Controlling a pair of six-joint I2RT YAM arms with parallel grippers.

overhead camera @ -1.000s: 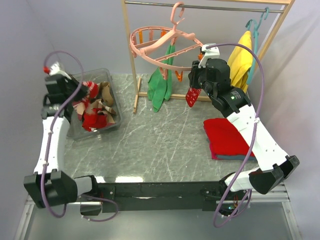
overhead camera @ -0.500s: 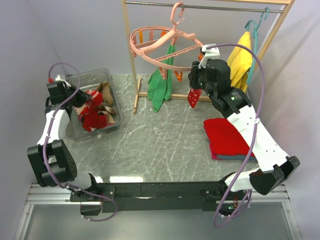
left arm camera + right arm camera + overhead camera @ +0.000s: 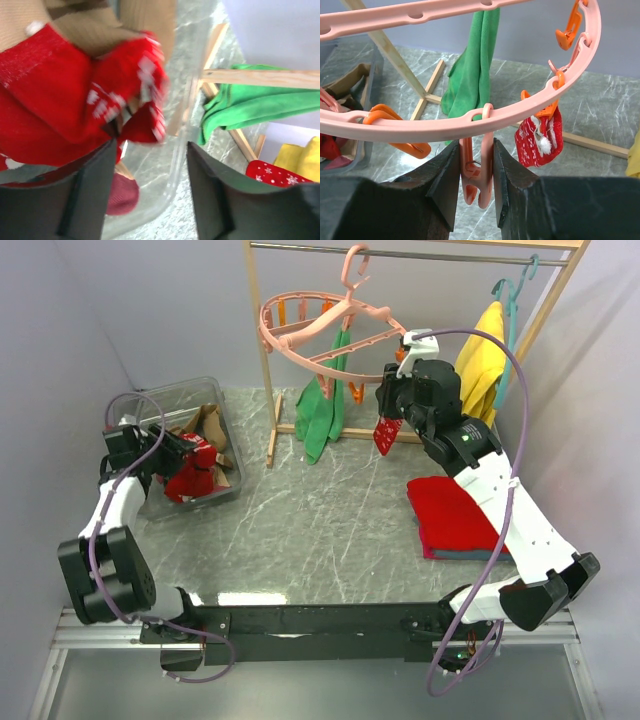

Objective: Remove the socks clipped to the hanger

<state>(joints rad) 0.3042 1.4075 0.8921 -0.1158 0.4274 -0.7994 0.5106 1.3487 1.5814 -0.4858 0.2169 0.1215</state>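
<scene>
The salmon-pink hanger [image 3: 322,324] hangs from the rack's top rail. One red-and-white patterned sock [image 3: 386,434] [image 3: 540,138] hangs from an orange peg on its ring [image 3: 445,129]. My right gripper [image 3: 391,398] [image 3: 476,165] is shut on a pink clip peg [image 3: 479,172] next to that sock, with no sock in that peg. My left gripper [image 3: 180,453] [image 3: 150,150] stands open over the clear bin [image 3: 236,483], nothing between its fingers. Red and tan socks [image 3: 192,472] [image 3: 55,107] lie in the bin just beyond the fingertips.
A long green cloth [image 3: 321,412] hangs by the wooden rack post [image 3: 270,390]. A folded red cloth [image 3: 456,516] lies at the right. Yellow cloth [image 3: 483,355] hangs on a teal hanger at the rack's right end. The bin wall [image 3: 176,162] is close below my left fingers.
My left arm came down and toward the near side of the bin, and its gripper opened. The right arm has not moved.
</scene>
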